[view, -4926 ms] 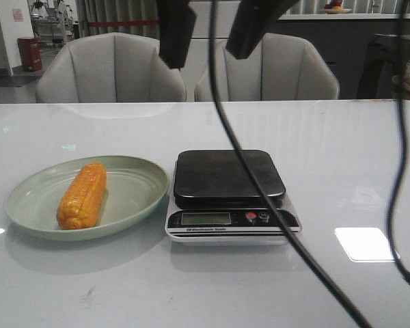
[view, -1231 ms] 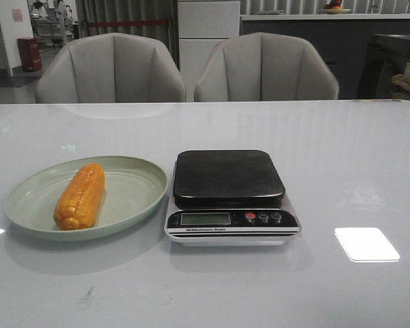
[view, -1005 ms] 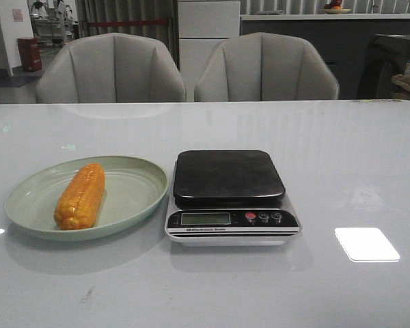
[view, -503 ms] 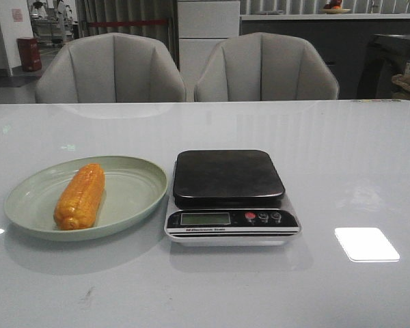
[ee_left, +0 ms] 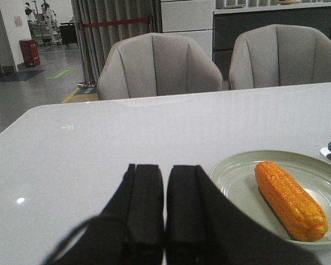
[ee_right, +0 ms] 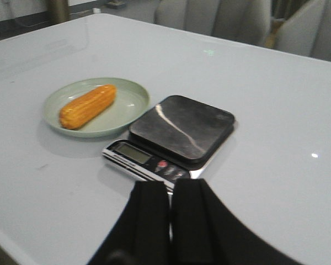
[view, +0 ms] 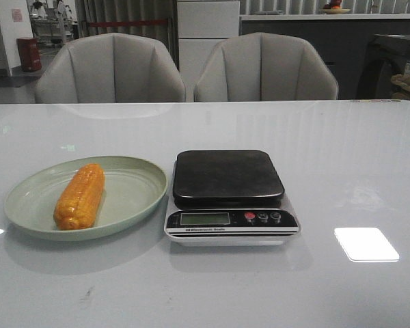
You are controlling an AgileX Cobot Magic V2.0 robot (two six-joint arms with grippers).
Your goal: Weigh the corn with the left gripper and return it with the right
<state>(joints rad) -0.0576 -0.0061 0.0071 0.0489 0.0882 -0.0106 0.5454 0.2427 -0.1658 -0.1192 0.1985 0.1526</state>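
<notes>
Glossy white table [view: 342, 150] fills pretty much everything, with two grey padded chairs [view: 111, 68] pushed up along its far edge and a dim room behind them. Starting with the grippers: the left gripper [ee_left: 165, 221] has its black fingers [ee_left: 145, 210] pressed together with only a thin seam between them, gripping nothing, hovering over bare tabletop just beside the plate. The right gripper [ee_right: 170, 221] looks the same, fingers [ee_right: 150, 218] closed up against each other and empty, held back on the robot's side of the scale. Neither arm shows up in the front view at all. Moving out from there, the corn [view: 80, 196] is lying flat on the green plate [view: 133, 188], a bit left of the plate's middle, one blunt end pointing toward the robot and the other toward the chairs. The plate sits on the left part of the table, its rim just beside the scale [view: 229, 195], maybe touching, hard to say. The scale's dark weighing platform has nothing on it, and its little display and buttons face the robot.
</notes>
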